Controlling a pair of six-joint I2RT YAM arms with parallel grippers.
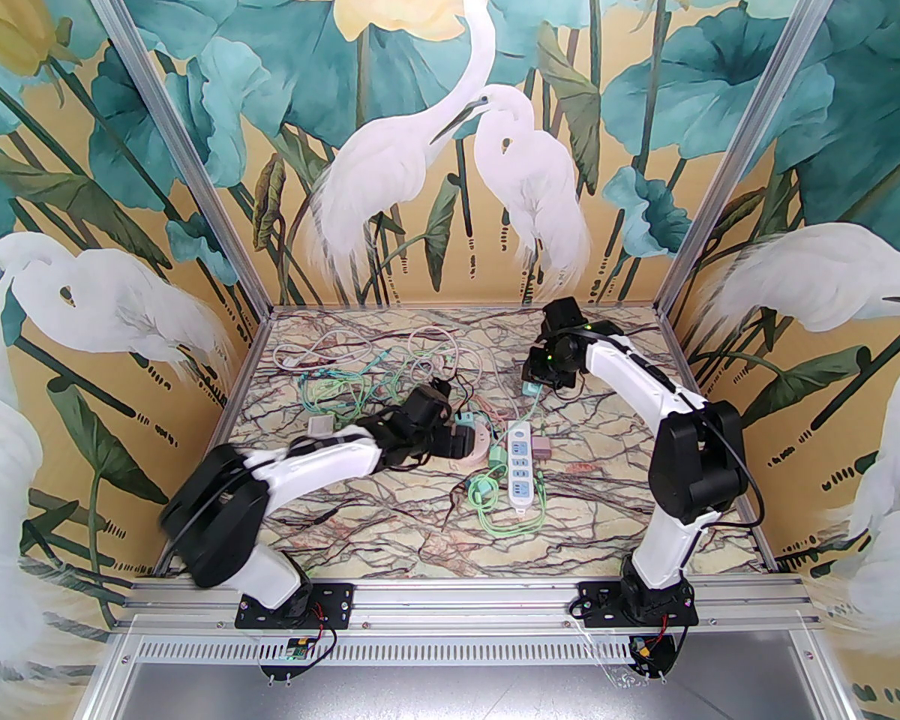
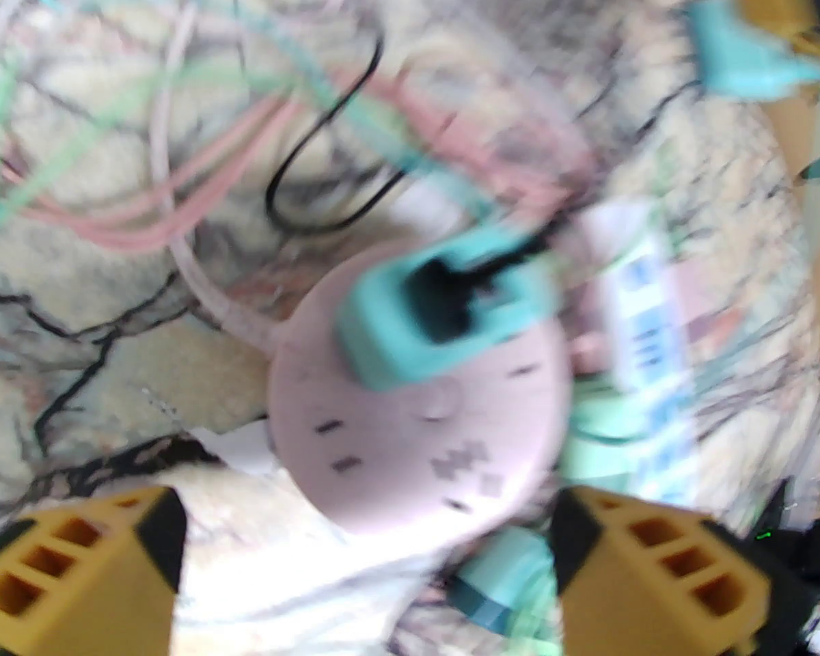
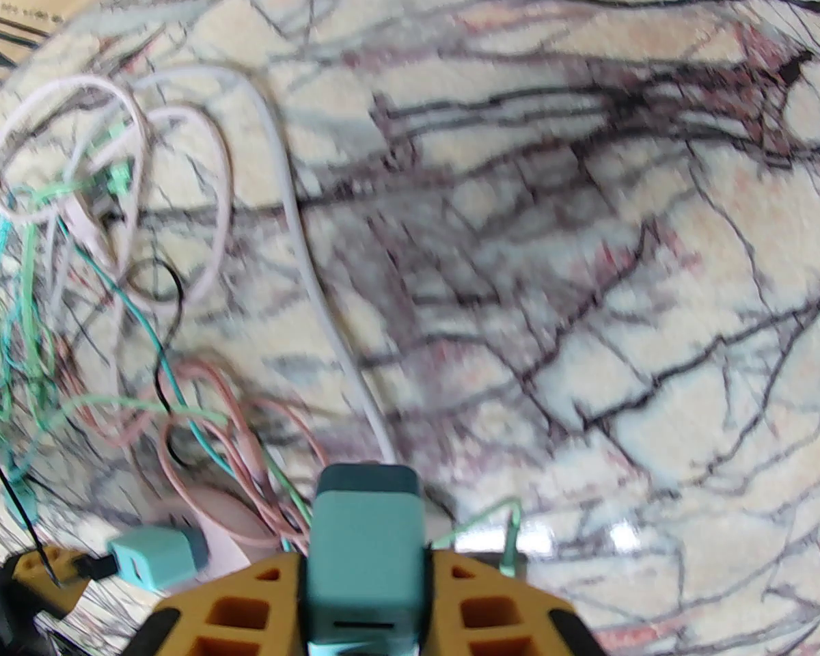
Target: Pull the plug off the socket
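The right gripper [image 3: 369,568] pinches a teal plug [image 3: 365,523] well apart from the round pink socket [image 2: 383,434], while the left gripper [image 2: 369,510], fingers spread, hovers over that socket, likely to brace it, where a second teal plug [image 2: 383,339] sits inserted.

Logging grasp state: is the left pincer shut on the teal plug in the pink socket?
No: the left pincer stands open, its fingers wide apart and short of the teal plug sitting on the pink socket.

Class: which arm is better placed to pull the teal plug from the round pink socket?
Left. The left gripper hangs open facing the teal plug in the pink socket; the right gripper is shut on a teal adapter.
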